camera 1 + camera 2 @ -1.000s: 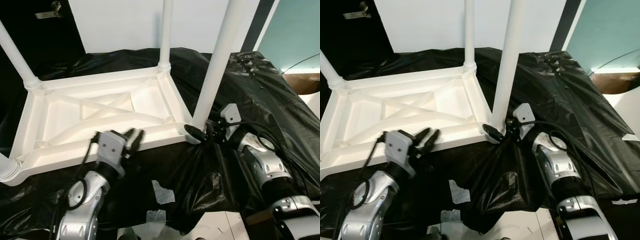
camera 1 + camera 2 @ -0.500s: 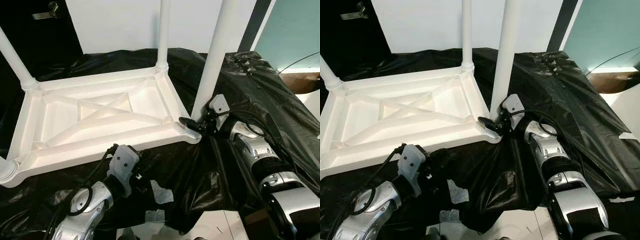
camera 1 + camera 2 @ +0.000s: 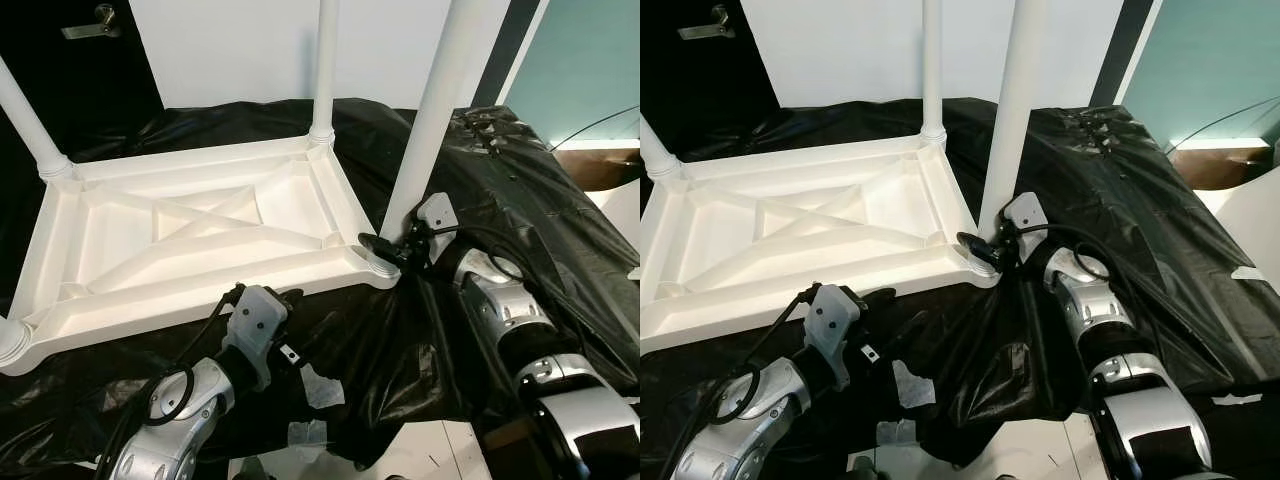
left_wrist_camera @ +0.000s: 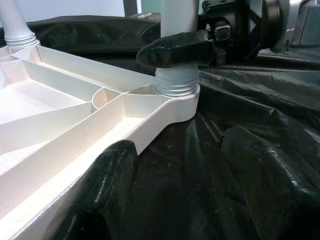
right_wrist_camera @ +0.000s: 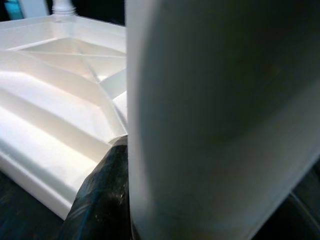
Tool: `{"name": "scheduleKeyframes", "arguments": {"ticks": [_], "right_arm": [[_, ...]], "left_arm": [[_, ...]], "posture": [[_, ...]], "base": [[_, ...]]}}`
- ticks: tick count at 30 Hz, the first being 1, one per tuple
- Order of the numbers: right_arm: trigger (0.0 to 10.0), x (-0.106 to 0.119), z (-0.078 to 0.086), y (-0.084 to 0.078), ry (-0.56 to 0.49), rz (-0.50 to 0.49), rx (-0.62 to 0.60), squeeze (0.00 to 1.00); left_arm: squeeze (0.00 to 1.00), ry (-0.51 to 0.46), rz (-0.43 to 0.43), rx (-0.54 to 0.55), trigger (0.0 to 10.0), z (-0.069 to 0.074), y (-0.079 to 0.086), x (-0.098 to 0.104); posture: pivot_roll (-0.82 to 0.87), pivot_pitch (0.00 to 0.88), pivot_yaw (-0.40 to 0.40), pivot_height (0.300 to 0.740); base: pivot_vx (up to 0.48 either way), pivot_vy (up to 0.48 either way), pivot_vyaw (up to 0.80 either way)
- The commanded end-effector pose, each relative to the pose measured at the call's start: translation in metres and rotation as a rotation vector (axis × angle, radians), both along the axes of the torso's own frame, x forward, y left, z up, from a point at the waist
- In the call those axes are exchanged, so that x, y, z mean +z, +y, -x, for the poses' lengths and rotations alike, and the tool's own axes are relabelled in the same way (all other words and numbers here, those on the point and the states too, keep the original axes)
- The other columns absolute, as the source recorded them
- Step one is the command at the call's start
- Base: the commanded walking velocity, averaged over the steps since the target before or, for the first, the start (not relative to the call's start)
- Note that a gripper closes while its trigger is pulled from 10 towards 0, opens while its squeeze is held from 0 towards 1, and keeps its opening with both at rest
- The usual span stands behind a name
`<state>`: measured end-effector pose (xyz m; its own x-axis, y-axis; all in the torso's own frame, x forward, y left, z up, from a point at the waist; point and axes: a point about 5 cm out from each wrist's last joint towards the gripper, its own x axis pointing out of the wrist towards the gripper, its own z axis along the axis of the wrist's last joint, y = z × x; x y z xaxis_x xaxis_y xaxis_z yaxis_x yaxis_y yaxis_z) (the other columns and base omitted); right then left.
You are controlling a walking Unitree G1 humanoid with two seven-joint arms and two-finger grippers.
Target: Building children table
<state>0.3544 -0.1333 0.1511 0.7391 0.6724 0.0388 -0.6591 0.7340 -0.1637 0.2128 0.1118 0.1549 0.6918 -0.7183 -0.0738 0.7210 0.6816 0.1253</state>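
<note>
- Right gripper [image 3: 383,252] in the left eye view is clamped round the bottom of the near white leg [image 3: 428,120], right where it meets the corner socket of the upturned tabletop [image 3: 190,240]. That tabletop lies ribs-up on the black plastic sheet [image 3: 520,190].
- Right eye view, same scene: left gripper [image 3: 875,300] sits low on the sheet, just in front of the tabletop's near edge, holding nothing. Three other legs stand in their corners.
- Left wrist view: its two fingers [image 4: 112,175] are spread wide apart with only sheet between them, aimed at the threaded collar [image 4: 174,85] of that leg.
- Right wrist view: leg up close, one black finger [image 5: 107,195] pressed against it.
- Looks like light, stiff, smooth moulded plastic to me, so probably slippery. I'd grip the leg low near the collar, and steady the top by its rim.
- No brand or writing I can read anywhere.
</note>
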Motion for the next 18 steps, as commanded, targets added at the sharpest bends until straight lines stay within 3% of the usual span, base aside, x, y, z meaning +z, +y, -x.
{"name": "scheduleKeyframes", "arguments": {"ticks": [1, 2, 4, 5, 6, 8, 12, 13, 18], "right_arm": [[10.0, -0.010, 0.003, -0.005, 0.027, 0.037, -0.082, 0.00], [10.0, -0.012, 0.007, -0.003, 0.029, 0.022, -0.149, 0.00], [10.0, -0.012, 0.007, -0.003, 0.029, 0.022, -0.149, 0.00], [10.0, -0.018, 0.016, 0.006, 0.050, -0.021, -0.343, 0.00], [10.0, -0.018, 0.016, 0.006, 0.050, -0.021, -0.343, 0.00], [10.0, -0.021, 0.024, 0.020, 0.069, -0.071, -0.499, 0.00], [10.0, -0.022, 0.026, 0.026, 0.079, -0.085, -0.534, 0.00], [10.0, -0.023, 0.028, 0.037, 0.096, -0.096, -0.523, 0.00], [10.0, -0.022, 0.029, 0.042, 0.107, -0.137, -0.538, 0.00]], "left_arm": [[0.00, -0.004, 0.000, -0.010, 10.0, 0.002, -0.002, 0.003], [0.00, 0.000, 0.005, -0.001, 10.0, 0.003, -0.001, 0.003], [0.00, 0.000, 0.005, -0.001, 10.0, 0.003, -0.001, 0.003], [0.00, 0.002, 0.013, 0.010, 10.0, 0.003, -0.002, 0.003], [0.00, 0.002, 0.013, 0.010, 10.0, 0.003, -0.002, 0.003], [0.00, 0.000, 0.023, 0.017, 10.0, 0.001, -0.004, 0.003], [0.00, -0.003, 0.025, 0.019, 10.0, 0.000, -0.005, 0.004], [0.00, -0.008, 0.032, 0.028, 10.0, -0.002, -0.006, 0.004], [0.00, -0.013, 0.045, 0.041, 10.0, -0.004, -0.006, 0.006]], "posture": [[0.13, 0.055, -0.093, 0.740], [0.13, 0.056, -0.093, 0.740], [0.13, 0.056, -0.093, 0.740], [0.13, 0.054, -0.092, 0.740], [0.13, 0.054, -0.092, 0.740], [0.12, 0.052, -0.088, 0.740], [0.12, 0.051, -0.085, 0.740], [0.13, 0.046, -0.083, 0.740], [0.13, 0.045, -0.083, 0.740]], "base": [[0.000, 0.000, 0.00], [0.000, 0.000, 0.00], [0.000, 0.000, 0.00], [0.000, 0.000, 0.00], [0.000, 0.000, 0.00], [0.000, 0.000, 0.00], [0.000, 0.000, 0.00], [0.000, 0.000, 0.00], [0.000, 0.000, 0.00]]}}
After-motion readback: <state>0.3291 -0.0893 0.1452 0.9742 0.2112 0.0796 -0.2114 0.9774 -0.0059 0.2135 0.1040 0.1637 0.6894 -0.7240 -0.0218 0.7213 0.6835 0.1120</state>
